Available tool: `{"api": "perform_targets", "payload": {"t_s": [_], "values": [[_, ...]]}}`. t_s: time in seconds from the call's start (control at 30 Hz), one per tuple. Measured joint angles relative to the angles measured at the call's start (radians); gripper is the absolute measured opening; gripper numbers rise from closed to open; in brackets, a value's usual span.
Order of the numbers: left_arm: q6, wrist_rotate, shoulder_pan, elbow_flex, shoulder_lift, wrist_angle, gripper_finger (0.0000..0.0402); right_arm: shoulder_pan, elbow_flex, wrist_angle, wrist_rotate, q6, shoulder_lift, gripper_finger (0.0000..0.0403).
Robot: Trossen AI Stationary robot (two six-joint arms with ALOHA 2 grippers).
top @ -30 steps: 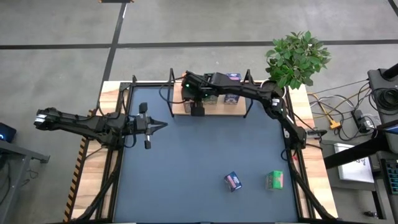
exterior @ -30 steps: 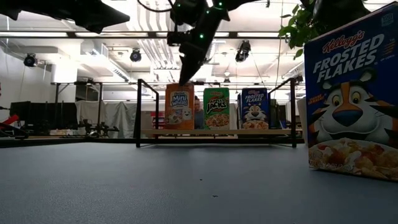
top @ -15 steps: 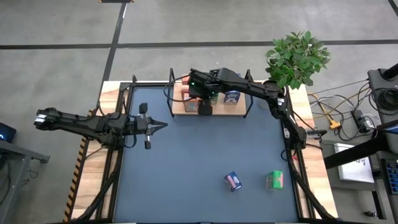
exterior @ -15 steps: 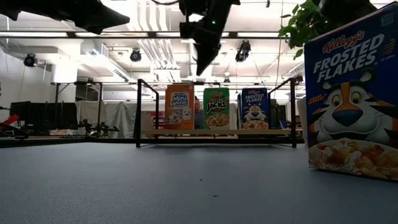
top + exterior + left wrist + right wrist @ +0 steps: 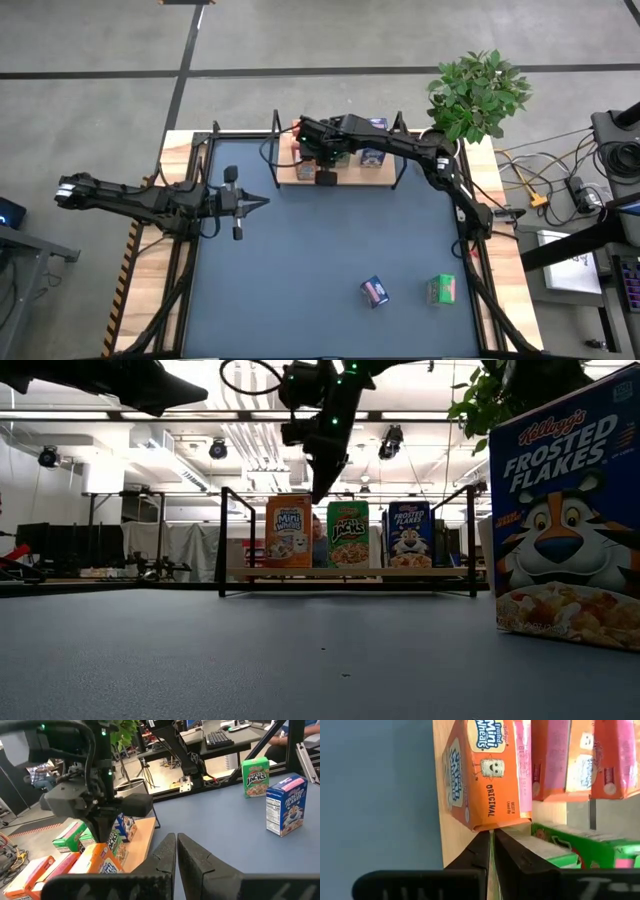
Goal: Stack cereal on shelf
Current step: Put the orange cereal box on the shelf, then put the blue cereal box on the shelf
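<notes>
Orange, green and blue cardboard fronts line the shelf [image 5: 350, 572] in the low view: a Mini-Wheats box [image 5: 288, 531], an Apple Jacks box [image 5: 347, 533] and a Frosted Flakes box [image 5: 409, 534], upright and side by side on the light-wood board inside its thin black post frame. The shelf sits at the table's [image 5: 300, 270] far edge; the right wrist view shows more orange and pink boxes [image 5: 575, 757] ranked behind the front orange one, with green ones beside them.

Two boxes lie loose on the matte blue-grey table, well apart from the shelf: a blue box [image 5: 374, 291] and a green box [image 5: 441, 289], near each other towards the right front corner.

Hanging above the shelf's left part, the right end effector [image 5: 320, 488] points straight down, its dark fingers pressed together and holding nothing, the tips over the seam between orange and green boxes. Its arm reaches in from the right, elbow bent.

At the table's left side the left end effector [image 5: 262, 201] is stretched level, fingers closed and empty.
</notes>
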Motion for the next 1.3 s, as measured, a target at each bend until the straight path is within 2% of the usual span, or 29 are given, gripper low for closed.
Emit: {"api": "perform_targets", "payload": {"t_s": [0.47,0.83,1.1,1.3], "values": [[0.000,0.000,0.000,0.000,0.001,0.002,0.0000,0.000,-0.001,0.070,0.000,-0.013,0.000,0.0012],[0.000,0.000,0.000,0.000,0.001,0.002,0.0000,0.002,0.003,0.046,0.000,0.004,-0.005,0.0012],[0.000,0.000,0.000,0.000,0.001,0.002,0.0000,0.073,0.019,-0.049,-0.013,0.127,-0.071,0.0012],[0.000,0.000,0.000,0.000,0.001,0.003,0.0000,0.190,0.018,-0.097,-0.112,0.284,-0.120,0.0012]]}}
